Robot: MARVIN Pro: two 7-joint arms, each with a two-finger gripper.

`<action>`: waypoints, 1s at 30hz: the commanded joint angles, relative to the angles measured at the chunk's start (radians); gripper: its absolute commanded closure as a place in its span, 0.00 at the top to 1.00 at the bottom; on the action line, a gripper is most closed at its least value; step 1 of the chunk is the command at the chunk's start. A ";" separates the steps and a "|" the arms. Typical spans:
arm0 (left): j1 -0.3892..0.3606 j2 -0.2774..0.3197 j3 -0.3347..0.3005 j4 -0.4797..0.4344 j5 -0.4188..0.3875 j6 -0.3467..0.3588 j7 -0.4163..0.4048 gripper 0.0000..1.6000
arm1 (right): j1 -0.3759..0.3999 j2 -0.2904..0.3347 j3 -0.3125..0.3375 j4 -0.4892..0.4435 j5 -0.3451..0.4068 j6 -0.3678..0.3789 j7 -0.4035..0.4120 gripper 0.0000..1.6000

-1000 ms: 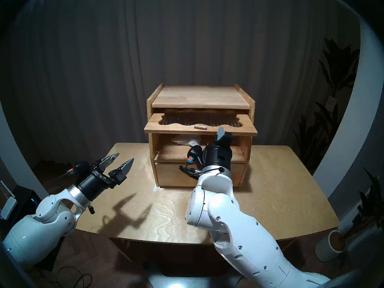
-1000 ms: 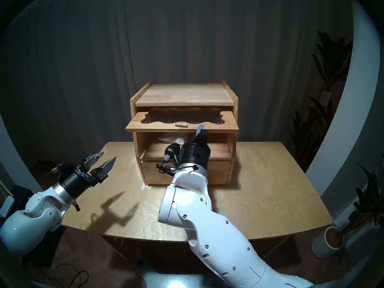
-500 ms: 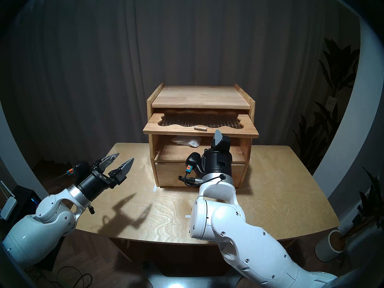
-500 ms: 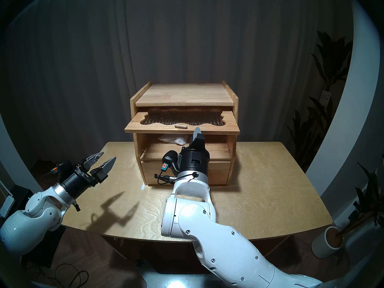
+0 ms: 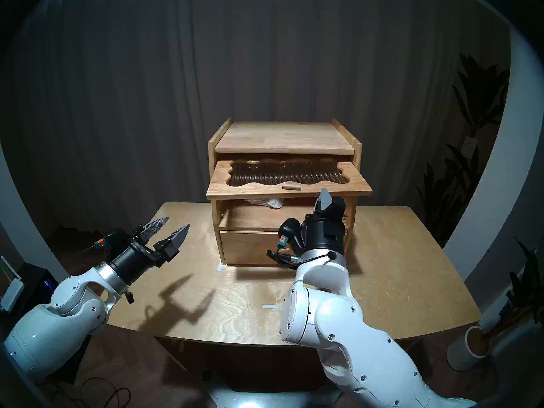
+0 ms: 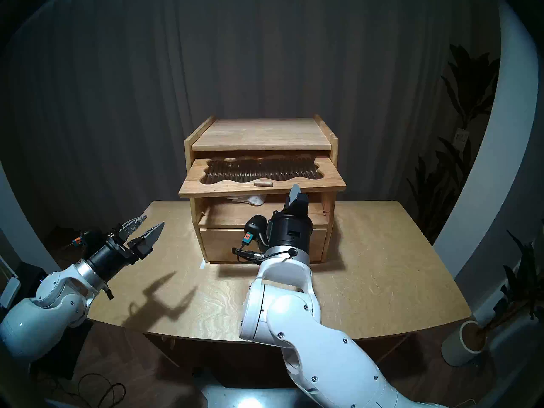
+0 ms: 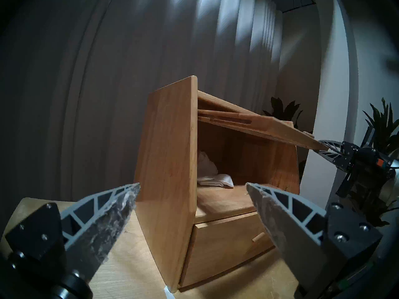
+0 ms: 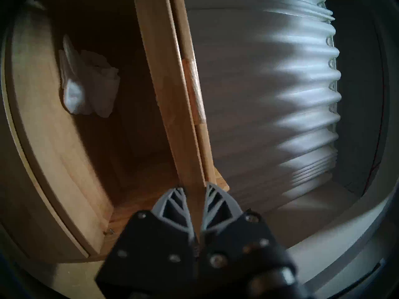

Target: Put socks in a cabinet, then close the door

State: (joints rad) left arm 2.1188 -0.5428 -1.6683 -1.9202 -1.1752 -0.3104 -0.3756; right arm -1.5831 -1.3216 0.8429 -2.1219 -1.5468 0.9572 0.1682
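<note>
The door (image 5: 289, 182) hides most of the socks (image 5: 272, 202) in the head views; only a white edge shows beneath its front rim. The right gripper (image 5: 323, 197) and its wrist cover the right half of the drawer front (image 5: 247, 247) below the door. In the right wrist view the door's peg handle (image 8: 195, 91) is blurred, and the socks' logo cannot be made out.
</note>
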 commanded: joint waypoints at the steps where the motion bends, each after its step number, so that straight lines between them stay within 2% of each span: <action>1: -0.005 -0.002 -0.013 -0.009 0.000 -0.009 0.002 1.00 | 0.027 0.020 -0.034 0.010 0.021 0.003 -0.016 0.00; 10: -0.005 -0.001 -0.012 -0.008 0.000 -0.008 0.002 1.00 | 0.078 0.072 -0.118 0.038 0.079 0.003 -0.007 0.00; 15: -0.006 -0.001 -0.012 -0.008 0.000 -0.008 0.002 1.00 | 0.102 0.084 -0.142 0.032 0.088 0.003 -0.015 0.00; 19: -0.006 -0.001 -0.011 -0.008 0.000 -0.008 0.002 1.00 | 0.103 0.083 -0.135 0.012 0.075 0.003 -0.024 0.00; 23: -0.006 -0.001 -0.012 -0.008 0.000 -0.008 0.002 1.00 | 0.088 0.059 -0.099 -0.001 0.054 0.003 -0.038 0.00; 24: -0.006 -0.001 -0.012 -0.008 0.000 -0.008 0.002 1.00 | 0.089 0.055 -0.094 -0.004 0.055 0.003 -0.035 0.20; 25: -0.006 -0.001 -0.012 -0.008 0.000 -0.008 0.002 1.00 | 0.087 0.050 -0.090 -0.005 0.053 0.003 -0.034 0.76; 26: -0.006 -0.001 -0.012 -0.008 0.000 -0.008 0.002 1.00 | 0.086 0.043 -0.085 -0.004 0.049 0.003 -0.033 0.90; 30: -0.005 -0.002 -0.012 -0.008 0.000 -0.008 0.002 1.00 | 0.083 0.016 -0.065 0.007 0.039 0.003 -0.030 0.89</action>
State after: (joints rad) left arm 2.1187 -0.5429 -1.6683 -1.9201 -1.1751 -0.3104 -0.3756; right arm -1.4941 -1.2507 0.7506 -2.0999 -1.4830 0.9607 0.1455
